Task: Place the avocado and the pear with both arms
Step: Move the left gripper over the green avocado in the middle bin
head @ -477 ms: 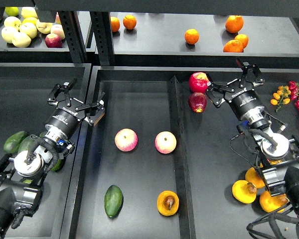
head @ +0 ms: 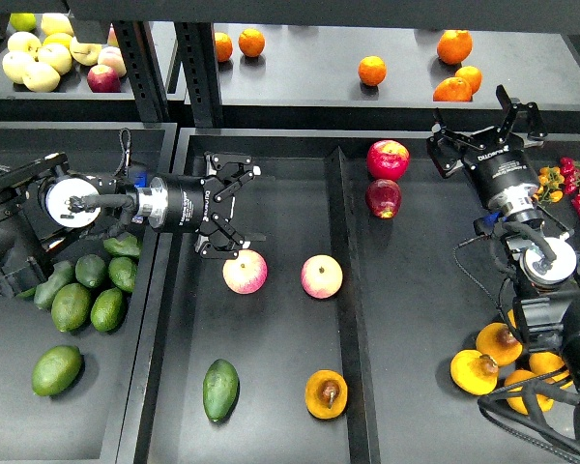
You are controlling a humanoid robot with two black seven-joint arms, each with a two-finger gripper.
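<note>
The avocado [head: 220, 389], dark green and oval, lies at the front left of the middle tray [head: 280, 333]. The pear [head: 326, 394], orange-yellow with a brown stem spot, lies to its right at the tray's front. My left gripper [head: 244, 204] reaches in from the left, open and empty, just behind a pink-yellow apple [head: 245, 272] and far behind the avocado. My right gripper [head: 483, 130] is open and empty at the back of the right tray, far from the pear.
A second pink-yellow apple [head: 321, 276] lies mid-tray. Two red apples [head: 388, 159] sit at the right tray's back left. Green fruits [head: 89, 300] fill the left bin. Orange-yellow fruits [head: 476, 372] lie under my right arm. Oranges [head: 371, 70] sit on the back shelf.
</note>
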